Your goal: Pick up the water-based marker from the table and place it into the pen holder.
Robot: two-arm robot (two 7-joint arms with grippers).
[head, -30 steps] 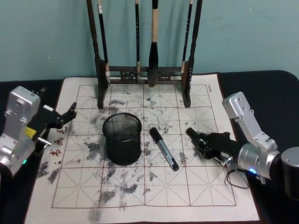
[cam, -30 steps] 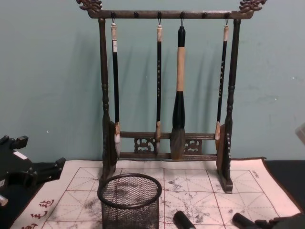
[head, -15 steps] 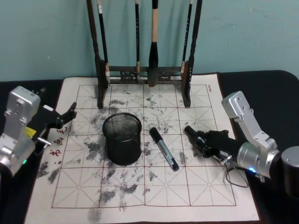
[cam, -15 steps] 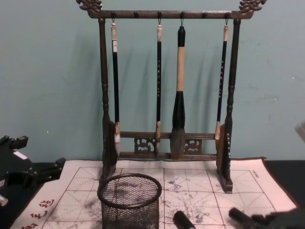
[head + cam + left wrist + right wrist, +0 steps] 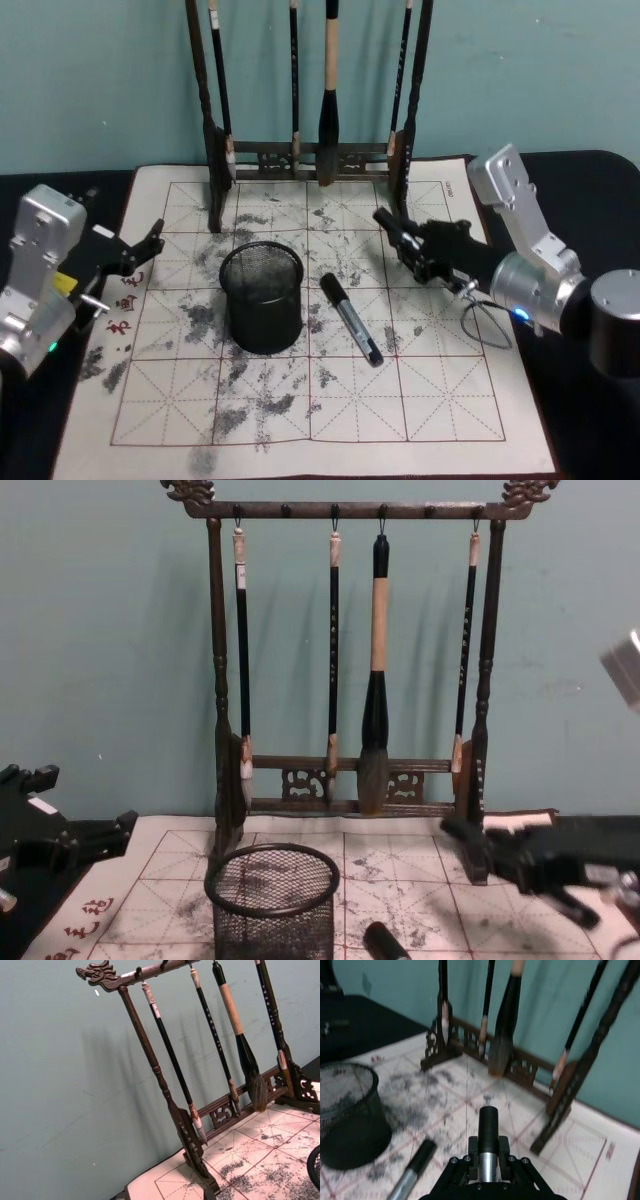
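My right gripper (image 5: 418,248) is shut on a water-based marker (image 5: 488,1129) with a black cap and silver body. It holds the marker raised above the mat, right of the pen holder (image 5: 262,298) and just in front of the brush rack's right foot. The marker's tip (image 5: 386,219) points toward the rack. The pen holder, a black mesh cup (image 5: 272,900), stands upright on the gridded mat (image 5: 440,400). A second marker (image 5: 350,318) lies flat on the mat between the cup and my right gripper. My left gripper (image 5: 140,252) is parked open at the mat's left edge.
A tall dark wooden brush rack (image 5: 310,155) with several hanging brushes (image 5: 375,670) stands across the back of the mat, close to my right gripper. The dark tabletop (image 5: 590,190) borders the mat on both sides. A teal wall rises behind.
My right gripper has risen from near the mat and moved back and left toward the rack, carrying its marker. The marker lying on the mat, the cup and the left arm have not moved.
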